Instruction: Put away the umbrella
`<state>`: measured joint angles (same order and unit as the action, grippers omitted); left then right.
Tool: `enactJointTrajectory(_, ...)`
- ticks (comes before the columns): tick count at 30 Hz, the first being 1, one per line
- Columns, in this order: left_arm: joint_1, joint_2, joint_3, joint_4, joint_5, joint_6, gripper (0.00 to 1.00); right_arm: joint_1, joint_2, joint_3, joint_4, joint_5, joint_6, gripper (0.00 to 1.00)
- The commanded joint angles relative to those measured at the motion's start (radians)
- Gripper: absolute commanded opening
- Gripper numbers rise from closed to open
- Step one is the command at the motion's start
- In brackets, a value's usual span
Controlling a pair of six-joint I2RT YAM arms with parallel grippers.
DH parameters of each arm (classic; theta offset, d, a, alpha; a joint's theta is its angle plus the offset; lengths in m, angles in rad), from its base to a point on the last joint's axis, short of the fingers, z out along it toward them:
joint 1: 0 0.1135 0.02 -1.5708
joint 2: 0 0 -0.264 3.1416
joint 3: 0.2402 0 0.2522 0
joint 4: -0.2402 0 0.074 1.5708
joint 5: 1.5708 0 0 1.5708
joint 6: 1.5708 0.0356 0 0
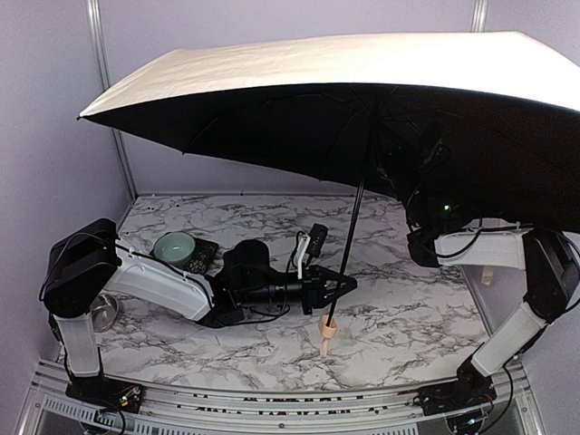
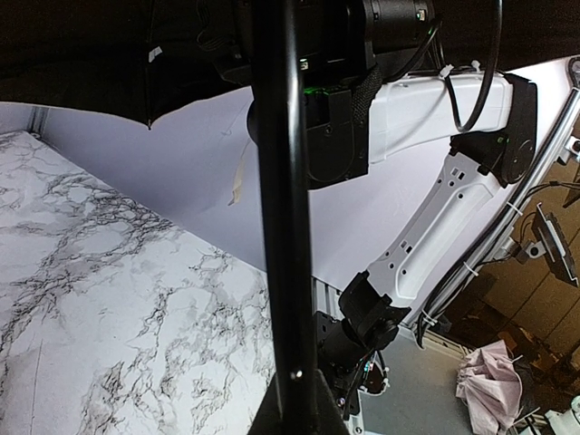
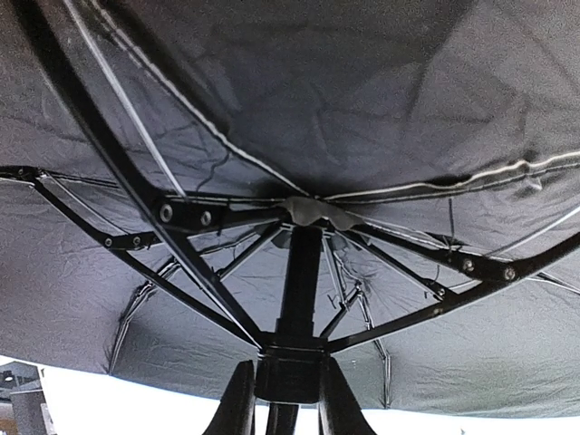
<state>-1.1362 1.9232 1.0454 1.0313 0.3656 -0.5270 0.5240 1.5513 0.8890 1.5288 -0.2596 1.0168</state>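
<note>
Two grips on open cream-beige, black-lined folding umbrella (image 1: 344,63), upright over marbled white surface (image 1: 399,317). Low on thin black shaft (image 1: 355,227), above small tan handle (image 1: 327,330): left claw (image 1: 337,283), closed tight. At black runner (image 3: 290,349) under canopy: right claw (image 3: 286,381), closed likewise.

green bowl (image 1: 174,246) sits on the marble table (image 1: 399,317).

L gripper (image 1: 343,283) low, arm fwd, jaws clamped on umbrella (image 1: 362,63); R gripper (image 3: 288,385) raised, jaws likewise.
</note>
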Motion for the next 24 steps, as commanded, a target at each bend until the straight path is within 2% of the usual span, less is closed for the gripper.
enactJointTrajectory(1, 0.005, -0.074, 0.009, 0.113, 0.034, 0.059, 0.00, 0.005, 0.006, 0.028, 0.002, -0.049, 0.030, 0.08)
enactJointTrajectory(3, 0.006, -0.075, 0.012, 0.111, 0.038, 0.058, 0.00, 0.004, 0.012, 0.034, 0.000, -0.061, 0.036, 0.27)
enactJointTrajectory(4, 0.006, -0.073, 0.014, 0.111, 0.038, 0.055, 0.00, 0.004, 0.013, 0.037, -0.004, -0.063, 0.037, 0.29)
enactJointTrajectory(8, 0.006, -0.072, 0.014, 0.111, 0.036, 0.052, 0.00, 0.006, 0.013, 0.041, -0.013, -0.066, 0.035, 0.14)
enactJointTrajectory(11, 0.006, -0.070, 0.015, 0.110, 0.035, 0.047, 0.00, 0.005, 0.011, 0.041, -0.031, -0.068, 0.037, 0.14)
enactJointTrajectory(14, 0.006, -0.069, 0.014, 0.110, 0.034, 0.045, 0.00, 0.004, 0.001, 0.019, -0.008, -0.039, 0.024, 0.00)
enactJointTrajectory(24, 0.037, -0.107, 0.010, 0.105, 0.049, 0.041, 0.00, 0.002, -0.026, 0.021, -0.114, -0.133, -0.063, 0.00)
